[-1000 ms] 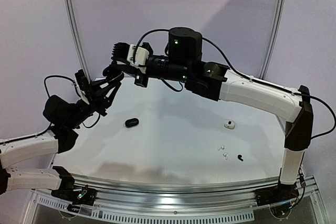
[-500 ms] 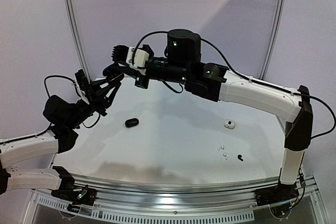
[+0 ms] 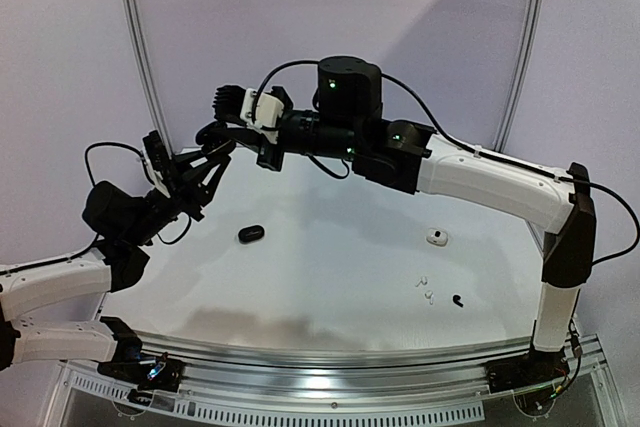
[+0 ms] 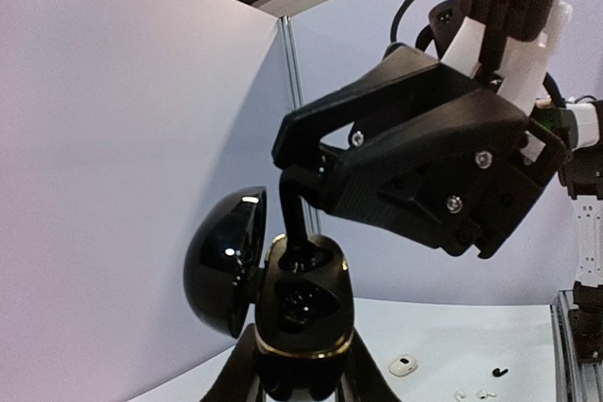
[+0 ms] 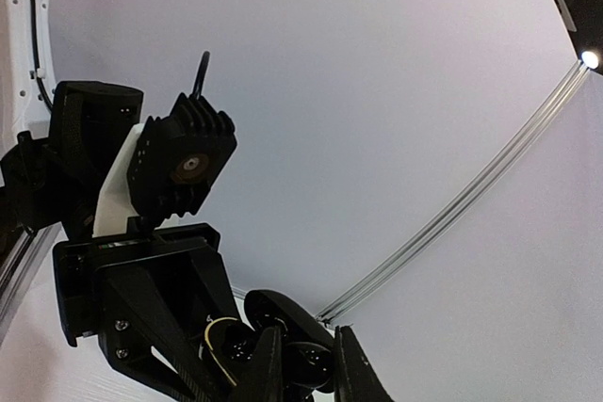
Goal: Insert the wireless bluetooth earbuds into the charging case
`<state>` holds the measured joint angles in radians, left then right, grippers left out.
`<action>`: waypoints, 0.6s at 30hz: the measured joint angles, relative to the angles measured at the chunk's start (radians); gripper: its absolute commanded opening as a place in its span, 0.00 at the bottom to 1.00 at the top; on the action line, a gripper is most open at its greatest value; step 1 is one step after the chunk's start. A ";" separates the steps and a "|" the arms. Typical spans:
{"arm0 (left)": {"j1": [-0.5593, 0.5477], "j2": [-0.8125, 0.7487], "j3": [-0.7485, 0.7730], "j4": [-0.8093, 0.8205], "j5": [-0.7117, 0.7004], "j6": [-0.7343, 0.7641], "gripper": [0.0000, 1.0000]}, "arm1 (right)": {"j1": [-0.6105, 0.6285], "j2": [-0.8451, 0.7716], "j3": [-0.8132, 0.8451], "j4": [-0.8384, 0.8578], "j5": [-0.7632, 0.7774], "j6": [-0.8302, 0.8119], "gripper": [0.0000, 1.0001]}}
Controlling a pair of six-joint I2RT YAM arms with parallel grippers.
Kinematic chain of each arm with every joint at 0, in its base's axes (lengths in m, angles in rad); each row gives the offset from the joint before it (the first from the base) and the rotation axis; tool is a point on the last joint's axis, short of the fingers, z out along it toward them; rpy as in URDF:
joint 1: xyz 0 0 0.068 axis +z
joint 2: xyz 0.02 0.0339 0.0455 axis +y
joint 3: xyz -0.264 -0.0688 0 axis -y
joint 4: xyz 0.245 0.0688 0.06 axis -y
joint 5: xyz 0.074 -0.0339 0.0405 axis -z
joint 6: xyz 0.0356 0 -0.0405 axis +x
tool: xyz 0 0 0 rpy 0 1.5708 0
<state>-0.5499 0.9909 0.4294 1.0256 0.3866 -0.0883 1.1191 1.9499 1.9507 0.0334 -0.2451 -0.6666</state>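
Note:
My left gripper point(image 4: 303, 369) is shut on an open glossy black charging case point(image 4: 306, 317) with a gold rim, held in the air at the far left; its lid point(image 4: 226, 275) hangs open to the left. My right gripper point(image 5: 306, 369) is shut on a black earbud point(image 5: 311, 364) and presses it down at the case's upper socket point(image 4: 300, 251). In the top view the two grippers meet, left point(image 3: 203, 165) and right point(image 3: 213, 135). Two white earbuds point(image 3: 425, 288) and one black earbud point(image 3: 457, 300) lie on the table at the near right.
A closed black case point(image 3: 250, 233) lies on the table left of centre. A small white case point(image 3: 436, 238) lies at the right. The right arm point(image 3: 480, 177) spans the table above them. A metal rail point(image 3: 340, 355) edges the table's near side.
The right wrist has shifted very slightly at the case. The left arm and the things on the table have not moved.

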 measured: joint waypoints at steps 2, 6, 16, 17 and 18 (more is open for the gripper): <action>0.000 0.000 0.000 0.001 -0.002 -0.006 0.00 | 0.000 0.000 0.000 -0.006 0.000 0.006 0.00; 0.000 0.000 0.000 0.001 -0.002 -0.012 0.00 | 0.000 0.000 -0.001 -0.011 0.004 0.018 0.00; 0.000 0.000 0.000 -0.012 0.000 -0.014 0.00 | 0.001 0.000 0.003 -0.035 0.035 0.016 0.00; 0.000 0.000 0.000 -0.013 0.000 -0.014 0.00 | 0.001 0.000 0.005 -0.041 0.040 0.010 0.00; 0.000 0.000 0.000 -0.014 -0.001 -0.014 0.00 | 0.002 0.000 0.006 -0.045 0.048 0.006 0.00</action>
<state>-0.5499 0.9909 0.4294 1.0115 0.3855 -0.1024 1.1213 1.9499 1.9564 -0.0116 -0.1974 -0.6605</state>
